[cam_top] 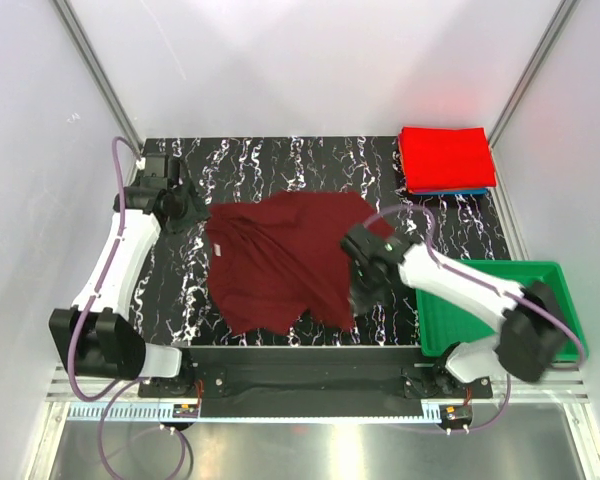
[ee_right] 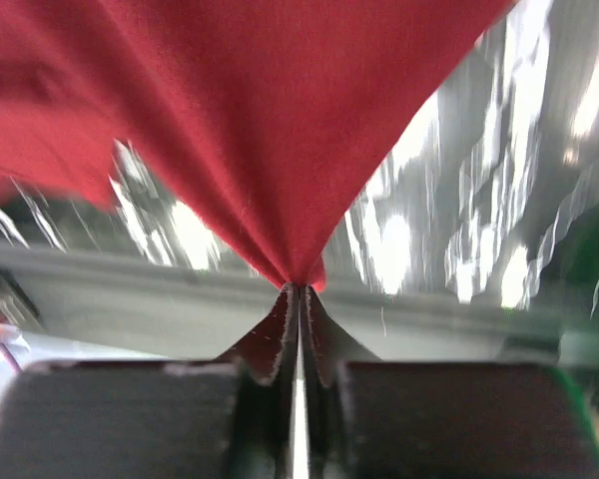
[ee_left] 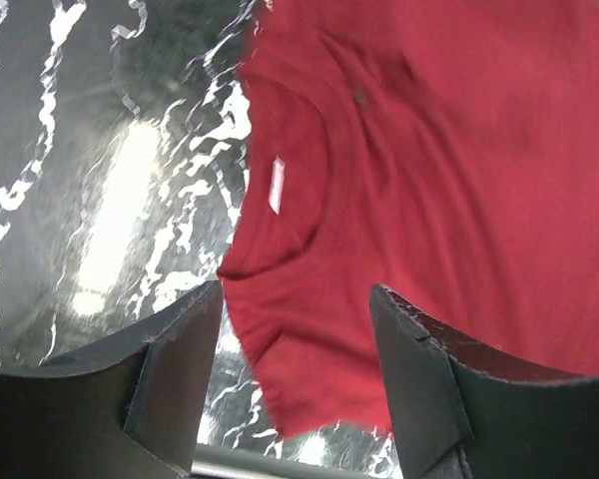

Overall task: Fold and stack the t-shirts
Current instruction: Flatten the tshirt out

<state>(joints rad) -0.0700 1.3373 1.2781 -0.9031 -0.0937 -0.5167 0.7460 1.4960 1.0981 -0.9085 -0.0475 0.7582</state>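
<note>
Centre of the table (cam_top: pixel 460 235), the maroon t-shirt (cam_top: pixel 280 262) lies rumpled, its long axis running from collar (ee_left: pixel 314 200) at far left to hem at near right. Right gripper (ee_right: pixel 298 289) is pinched tight on that near-right hem corner, cloth fanning out from its tips. Left gripper (ee_left: pixel 295 299) hovers wide open over the collar end, holding nothing, so that end looks like its to take. Far right, the red t-shirt (cam_top: pixel 445 157) sits folded on a blue one (cam_top: pixel 450 191).

The jaws, pressed together, pinch a fold of the maroon t-shirt (ee_right: pixel 270 120) above the marbled table (ee_right: pixel 454 225).
</note>
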